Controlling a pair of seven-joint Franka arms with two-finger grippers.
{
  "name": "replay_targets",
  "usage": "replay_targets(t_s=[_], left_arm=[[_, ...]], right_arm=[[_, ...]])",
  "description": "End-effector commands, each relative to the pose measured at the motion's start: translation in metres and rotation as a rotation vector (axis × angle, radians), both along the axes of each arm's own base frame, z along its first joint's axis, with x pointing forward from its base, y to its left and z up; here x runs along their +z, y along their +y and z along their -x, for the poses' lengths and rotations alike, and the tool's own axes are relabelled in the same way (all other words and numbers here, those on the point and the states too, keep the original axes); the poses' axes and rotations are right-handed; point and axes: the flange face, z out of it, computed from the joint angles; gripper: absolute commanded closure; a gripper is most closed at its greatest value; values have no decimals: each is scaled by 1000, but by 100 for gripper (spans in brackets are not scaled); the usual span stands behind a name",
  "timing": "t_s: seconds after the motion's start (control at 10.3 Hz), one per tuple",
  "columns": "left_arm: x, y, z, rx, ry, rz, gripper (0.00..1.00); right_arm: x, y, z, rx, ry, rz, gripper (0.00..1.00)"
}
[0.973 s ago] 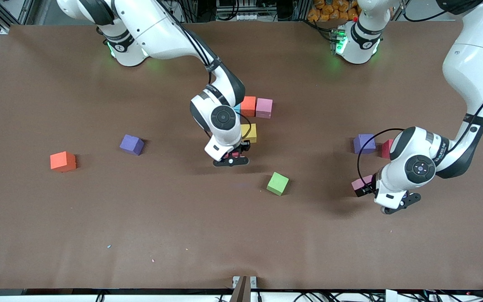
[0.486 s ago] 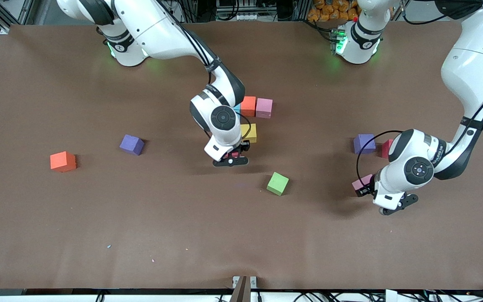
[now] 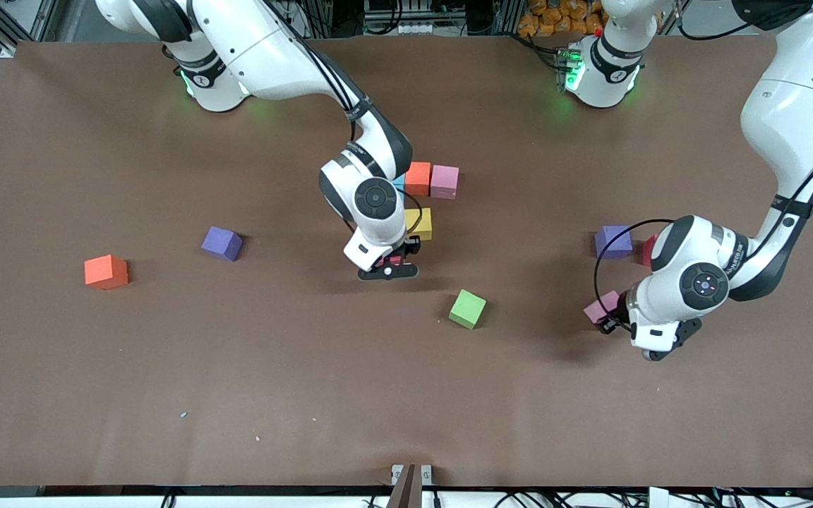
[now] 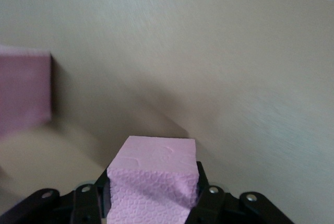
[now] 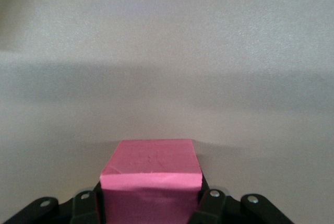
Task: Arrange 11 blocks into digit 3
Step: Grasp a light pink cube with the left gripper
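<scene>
While purple block (image 3: 612, 241) neighbours, pink block (image 4: 154, 182) stays clear.

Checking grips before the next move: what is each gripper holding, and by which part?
Left gripper: light pink block, by two opposite sides. Right gripper: bright pink block, likewise.

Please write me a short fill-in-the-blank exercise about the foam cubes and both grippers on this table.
1. The left gripper is shut on a pale ____ foam cube.
2. The right gripper grips a bright pink foam cube between its ____.
3. The lone ____ foam cube lies nearer the front camera than the yellow foam cube.

Missing: pink; fingers; green
</scene>
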Motion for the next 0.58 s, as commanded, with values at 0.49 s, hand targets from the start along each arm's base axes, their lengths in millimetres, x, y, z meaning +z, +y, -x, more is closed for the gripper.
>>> replay_targets(t_s=[0.49], left_arm=[[37,-128,87,587,74,-48,100]], right_arm=[[-9,-9,12,-18,20,39,82]])
